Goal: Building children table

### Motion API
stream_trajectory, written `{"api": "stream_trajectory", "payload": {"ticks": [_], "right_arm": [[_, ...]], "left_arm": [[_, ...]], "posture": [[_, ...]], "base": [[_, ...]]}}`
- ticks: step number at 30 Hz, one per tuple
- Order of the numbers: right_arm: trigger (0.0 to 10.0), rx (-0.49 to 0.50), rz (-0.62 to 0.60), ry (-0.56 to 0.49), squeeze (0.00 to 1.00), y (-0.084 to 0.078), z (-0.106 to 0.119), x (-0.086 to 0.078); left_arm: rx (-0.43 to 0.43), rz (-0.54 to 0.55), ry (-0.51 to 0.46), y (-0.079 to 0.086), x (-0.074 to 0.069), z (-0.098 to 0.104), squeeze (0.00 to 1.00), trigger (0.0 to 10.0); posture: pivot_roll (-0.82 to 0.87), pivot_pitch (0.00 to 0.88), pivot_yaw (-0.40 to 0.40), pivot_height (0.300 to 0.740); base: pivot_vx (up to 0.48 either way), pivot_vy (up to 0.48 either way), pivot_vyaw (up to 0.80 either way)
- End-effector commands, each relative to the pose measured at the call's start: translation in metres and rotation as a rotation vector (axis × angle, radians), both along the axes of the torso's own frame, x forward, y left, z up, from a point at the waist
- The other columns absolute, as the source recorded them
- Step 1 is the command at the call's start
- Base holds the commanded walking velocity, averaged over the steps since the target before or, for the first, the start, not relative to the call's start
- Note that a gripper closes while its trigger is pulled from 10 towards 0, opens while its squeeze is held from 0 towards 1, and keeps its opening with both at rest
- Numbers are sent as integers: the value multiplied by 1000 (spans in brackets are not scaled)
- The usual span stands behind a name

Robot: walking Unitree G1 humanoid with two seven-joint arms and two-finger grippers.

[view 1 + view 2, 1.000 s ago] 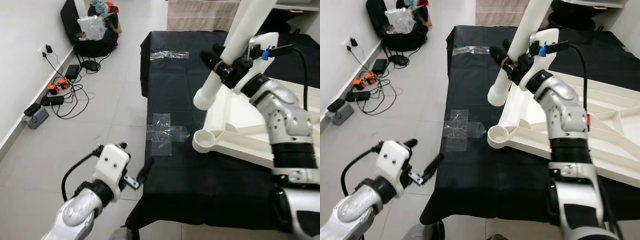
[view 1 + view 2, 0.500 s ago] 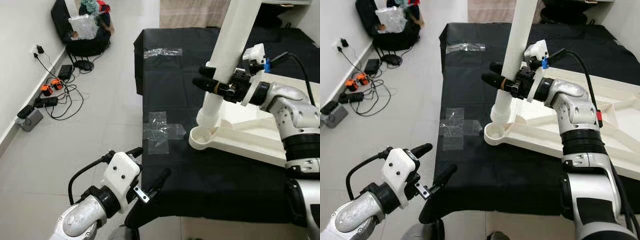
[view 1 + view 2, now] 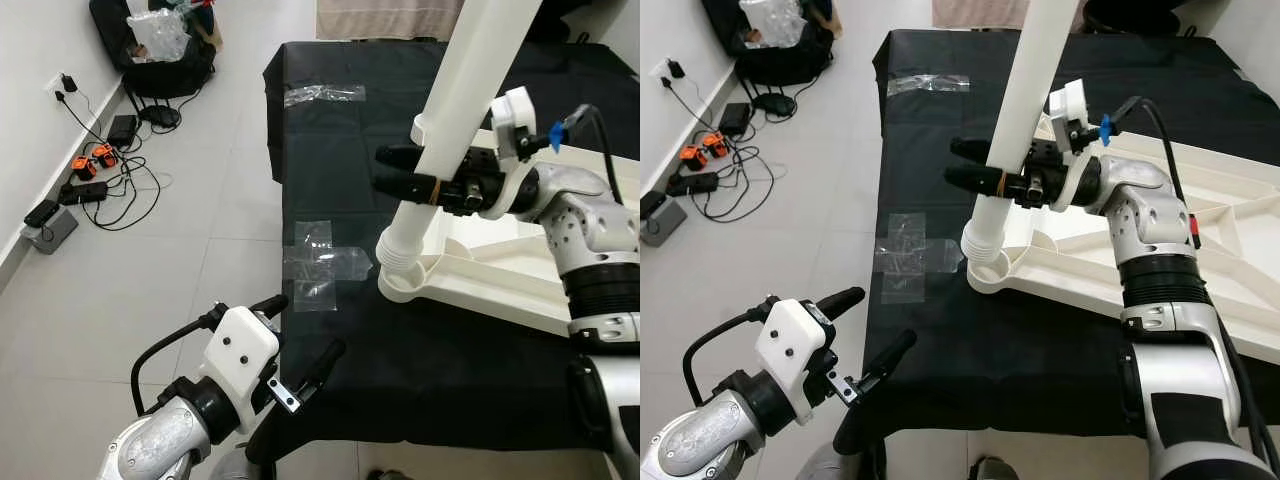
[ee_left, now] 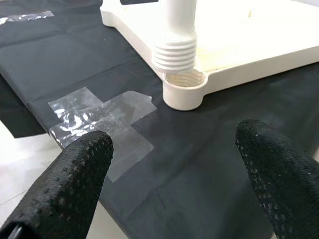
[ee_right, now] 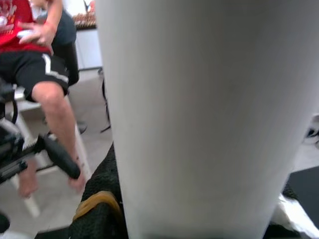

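Your right gripper (image 3: 975, 165), clamping the table leg (image 3: 1012, 130), has brought its threaded end over the corner socket (image 4: 184, 85); left gripper (image 3: 300, 340) idles, fingers spread

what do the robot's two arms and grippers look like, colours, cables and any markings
Both arms are silver metal with black ribbed joint bands. Each wrist carries a white boxy housing, and a black cable loops out from it. The left gripper and right gripper each have two long black fingers with a dimpled rubbery texture. The right wrist also shows a small blue clip, and its forearm has a small red mark.
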State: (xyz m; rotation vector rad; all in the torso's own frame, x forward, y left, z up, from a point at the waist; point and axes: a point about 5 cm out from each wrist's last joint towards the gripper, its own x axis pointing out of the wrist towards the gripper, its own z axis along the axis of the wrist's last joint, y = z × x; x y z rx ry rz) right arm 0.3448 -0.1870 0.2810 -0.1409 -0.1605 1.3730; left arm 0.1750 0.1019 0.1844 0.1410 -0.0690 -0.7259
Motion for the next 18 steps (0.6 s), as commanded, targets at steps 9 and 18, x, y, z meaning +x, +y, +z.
{"api": "stream_trajectory", "payload": {"ticks": [9,18], "right_arm": [[10000,-54,-14,9,0,-20,-10,-4],[10000,-56,-42,6,0,-34,-10,-9]], "left_arm": [[18,0,12,2,-4,1,0,10000],[27,3,9,4,-2,0,0,10000]], "posture": [[101,267,-51,740],[101,256,-43,740]], "base": [[0,0,0],[0,0,0]]}}
